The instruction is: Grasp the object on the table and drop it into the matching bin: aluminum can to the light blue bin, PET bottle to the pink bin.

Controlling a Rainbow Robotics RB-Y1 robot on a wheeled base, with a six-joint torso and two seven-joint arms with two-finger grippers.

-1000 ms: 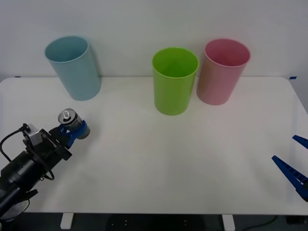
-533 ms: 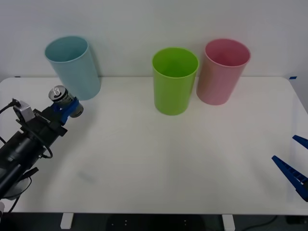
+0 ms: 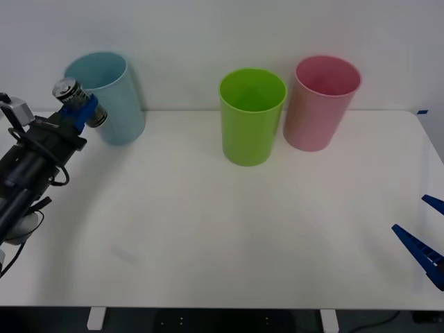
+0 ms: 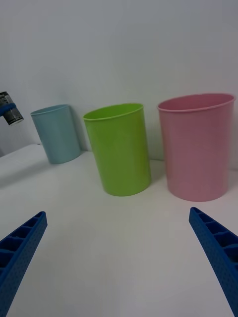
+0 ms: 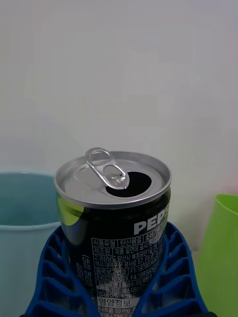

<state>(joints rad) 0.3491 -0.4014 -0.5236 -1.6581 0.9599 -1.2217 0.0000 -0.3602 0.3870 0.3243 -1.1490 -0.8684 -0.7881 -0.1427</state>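
The left end effector (image 3: 78, 111) is holding the aluminum can (image 3: 70, 97) up off the desk (image 3: 229, 222), at the far left of the scene, just at the near left side of the light blue bin (image 3: 105, 97). In the left wrist view its blue ribbed fingers (image 5: 168, 277) are clamped on the can's dark printed side, 1 on each flank, and the can is standing upright with its pull-tab top showing and the mouth hole open. From the front the can is sitting about level with the bin's rim and overlapping its left edge, so I cannot tell whether it is truly over the opening or a little short of it.

The step in hand looks like the carry to the bin, nearly at its end, with the release not yet made. The next move is calling for the can to be centred over the light blue mouth, probably a little farther and to the right, and only then for the fingers to part. Letting go too soon risks the can striking the rim and tipping the tall, narrow-based bin or bouncing back onto the desk.

The lime green bin (image 3: 252, 114) and the pink bin (image 3: 320, 100) are standing well to the right and are no part of this drop. The right end effector (image 3: 424, 243) is waiting at the near right corner with its fingers spread wide apart, gripping nothing
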